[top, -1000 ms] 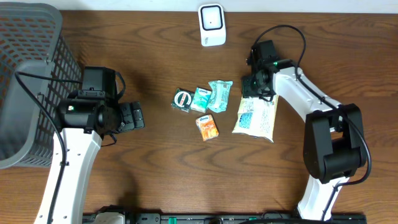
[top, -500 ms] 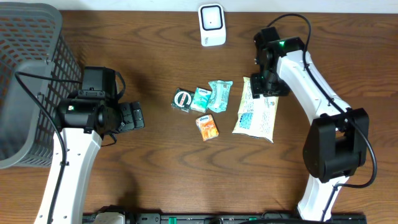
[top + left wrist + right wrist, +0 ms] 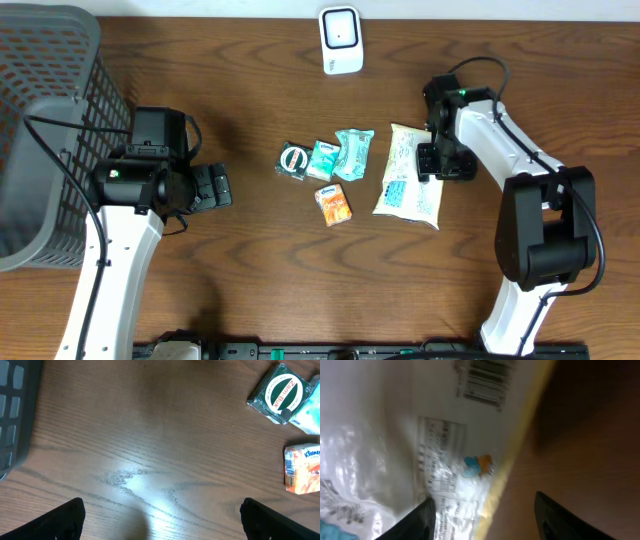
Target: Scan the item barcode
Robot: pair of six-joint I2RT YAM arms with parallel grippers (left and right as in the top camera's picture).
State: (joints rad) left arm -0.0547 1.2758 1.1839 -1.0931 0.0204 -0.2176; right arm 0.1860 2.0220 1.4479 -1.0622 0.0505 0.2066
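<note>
From above, the white scanner (image 3: pixel 340 40) stands at the far edge of the wooden table (image 3: pixel 250 290), and the white snack bag (image 3: pixel 408 185) lies flat to the right of centre, well apart from the scanner. The right gripper (image 3: pixel 440 162) sits at the bag's right edge, over its upper half. Left of the bag is a small cluster: a green tin (image 3: pixel 294 161), a small teal tissue pack (image 3: pixel 322 158) touching it, a larger teal packet (image 3: pixel 353 153) just beside that, and an orange pack (image 3: pixel 334 204) a little nearer the front. The left gripper (image 3: pixel 212 187) hangs over bare wood to the left of the cluster, near a dark mesh basket (image 3: pixel 40 130) that fills the left side. In the left wrist view, that gripper's dark fingers (image 3: pixel 65 520) show at the two bottom corners, spread wide with only wood between them; the tin and the orange pack lie off to the right and a corner of the basket shows at the left edge. In the right wrist view, the bag fills the left and middle of the frame, its printed side up, with a barcode (image 3: pixel 485 377) near the top and a yellow edge running down to the wood. The fingers (image 3: pixel 420 520) stand apart, one over the bag and the other over the table, the yellow edge between them, and they do not pinch the bag.
</note>
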